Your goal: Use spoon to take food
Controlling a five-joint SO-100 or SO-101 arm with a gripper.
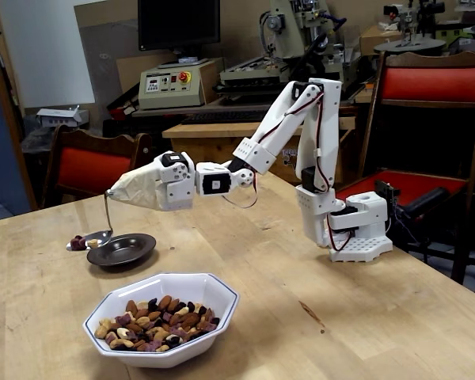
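One spoon (89,239) carrying food, one dark dish (122,249), one white bowl (222,297)

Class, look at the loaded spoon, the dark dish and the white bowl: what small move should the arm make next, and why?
Probably lift the spoon slightly up and back, away from the dark dish, keeping it level. The spoon holds a few pieces of food and hangs from the taped gripper just past the dish's left rim, so tipping now would likely spill onto the table. The dish looks empty.
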